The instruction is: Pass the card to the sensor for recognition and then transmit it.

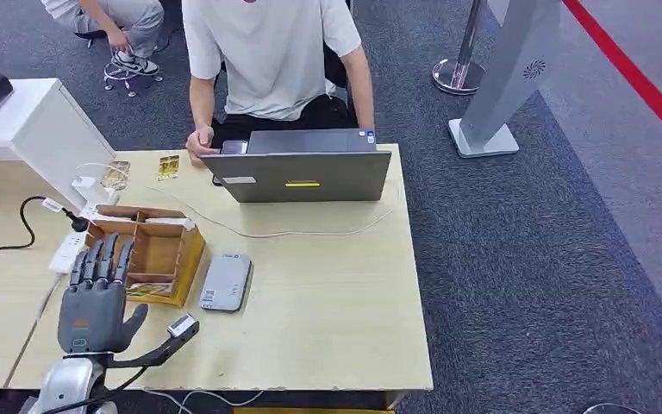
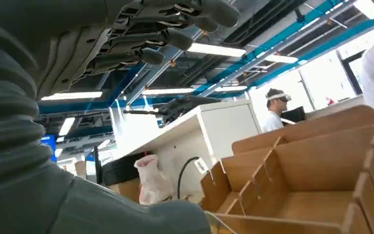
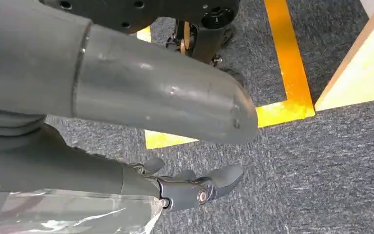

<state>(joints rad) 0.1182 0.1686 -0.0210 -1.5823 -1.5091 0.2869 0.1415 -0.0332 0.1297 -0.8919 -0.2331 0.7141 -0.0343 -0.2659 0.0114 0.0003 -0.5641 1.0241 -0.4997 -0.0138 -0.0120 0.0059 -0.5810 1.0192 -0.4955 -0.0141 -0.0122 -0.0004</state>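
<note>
Near the desk's (image 1: 327, 345) front-left corner, the left hand (image 1: 95, 297) hovers empty, fingers spread, beside the wooden box (image 1: 159, 250) where a card (image 1: 148, 290) lies. Grey sensor (image 1: 226, 281) sits just beside. Right hand (image 3: 195, 187) hangs loosely empty.

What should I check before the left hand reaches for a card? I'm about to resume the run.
1. Left hand empty, fingers spread: ok.
2. Left hand beside the wooden box: ok.
3. Card lying ready in the box: ok.
4. Grey sensor uncovered beside the box: ok.
5. Right hand hanging low over the carpet, holding nothing: ok.
6. Person's hand by the laptop, away from the box: ok.
</note>
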